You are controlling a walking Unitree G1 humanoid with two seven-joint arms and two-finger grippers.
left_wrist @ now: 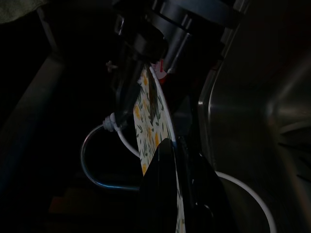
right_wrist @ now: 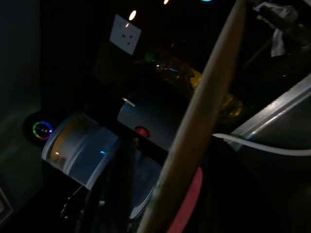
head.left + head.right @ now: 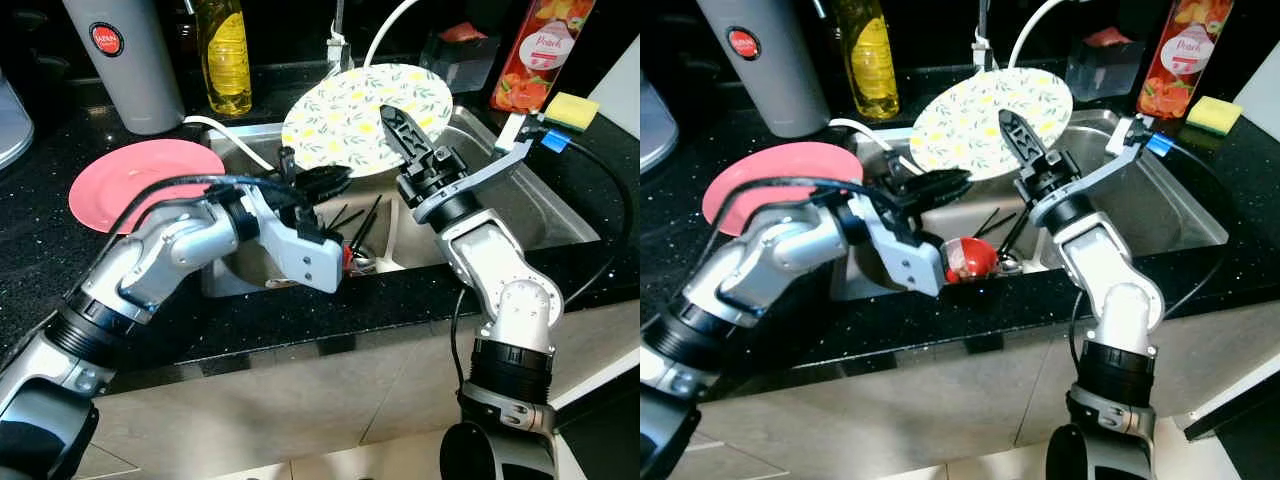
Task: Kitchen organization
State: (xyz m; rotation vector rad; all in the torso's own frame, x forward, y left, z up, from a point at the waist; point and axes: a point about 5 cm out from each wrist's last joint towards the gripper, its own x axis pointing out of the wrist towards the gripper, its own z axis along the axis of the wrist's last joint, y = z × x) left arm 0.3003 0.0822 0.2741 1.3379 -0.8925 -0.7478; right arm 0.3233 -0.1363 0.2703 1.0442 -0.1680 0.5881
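A floral plate [image 3: 355,115] stands tilted above the steel sink [image 3: 560,215], gripped at its edges by both arms: the right gripper [image 3: 402,135] is clenched across its front face, the left gripper [image 3: 322,182] pinches its lower rim. A pink plate [image 3: 135,180] lies on the black counter [image 3: 40,250] to the left, beside an oil bottle [image 3: 227,55] and a grey canister [image 3: 130,60].

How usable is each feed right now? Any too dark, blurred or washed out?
Left eye and right eye views: well lit and sharp, the plate, both grippers and the sink read clearly, with mild glare on the steel. Left wrist view: mostly black, only the plate's edge is lit. Right wrist view: dark, the plate's rim a soft blur up close.
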